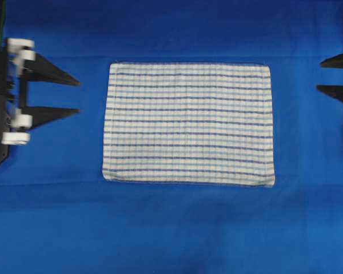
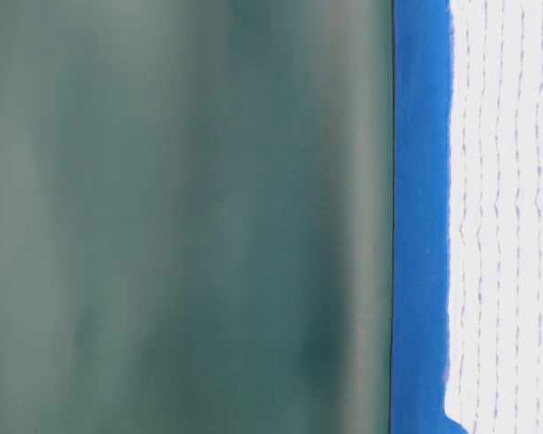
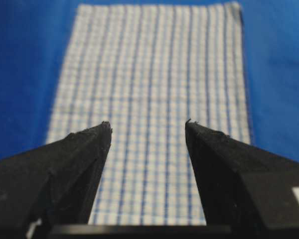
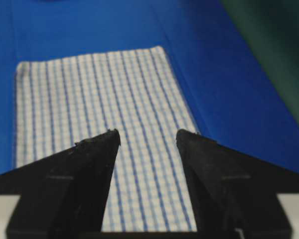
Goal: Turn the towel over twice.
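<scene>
Striped towel [image 1: 187, 124] spread flat on blue tablecloth [image 1: 171, 228], left claw [image 1: 79, 96] and right claw [image 1: 319, 76] both parted, empty, apart from its short edges

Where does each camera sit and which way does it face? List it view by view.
Overhead: above, facing straight down on the towel, flat on the blue tablecloth; left claw and right claw, both open, flank it.
Table-level: low at the table's edge, turned sideways; towel against a green backdrop.
Left wrist: behind its open fingers, facing the towel.
Right wrist: likewise, from the opposite side.
Shared: all four show the towel.
</scene>
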